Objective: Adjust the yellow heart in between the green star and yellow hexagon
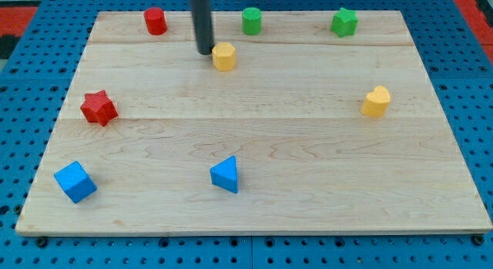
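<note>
— Eight blocks are sitting on the wooden board (254,207), and my tip (204,52) is resting near the view's top, just to the left of the yellow hexagon (224,56). Whether it is touching the hexagon, I cannot tell.

— Is the rod holding anything?

— Nothing; it is a bare dark rod standing upright, with no jaws to open or close. Moving outward, a red cylinder (155,21) is standing up and to the left of it, and a green cylinder (252,21) up and to the right. The green star (344,22) is sitting further right along the top edge.

— And the yellow heart?

— The yellow heart (376,101) is lying well apart from the tip, near the board's right edge, below the green star. On the left, a red star (98,107) is sitting alone. Along the bottom, a blue cube (75,182) and a blue triangle (225,175) are resting.

— Any writing showing?

— I am seeing no readable letters on the blocks or the board.
</note>
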`<state>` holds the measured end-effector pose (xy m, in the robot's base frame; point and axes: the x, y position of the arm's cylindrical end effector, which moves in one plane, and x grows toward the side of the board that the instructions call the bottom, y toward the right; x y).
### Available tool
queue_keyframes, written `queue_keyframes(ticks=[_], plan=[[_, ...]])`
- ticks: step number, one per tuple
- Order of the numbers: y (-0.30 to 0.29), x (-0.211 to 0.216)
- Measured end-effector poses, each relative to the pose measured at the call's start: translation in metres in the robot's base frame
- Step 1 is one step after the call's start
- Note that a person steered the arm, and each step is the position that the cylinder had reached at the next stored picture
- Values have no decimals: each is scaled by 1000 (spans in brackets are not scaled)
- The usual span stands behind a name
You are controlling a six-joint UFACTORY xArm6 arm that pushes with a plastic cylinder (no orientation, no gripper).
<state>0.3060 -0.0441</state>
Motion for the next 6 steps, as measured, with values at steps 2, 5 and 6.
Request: queue_keyframes(ticks=[2,5,6], plan=[[47,25],[98,63],[153,111]])
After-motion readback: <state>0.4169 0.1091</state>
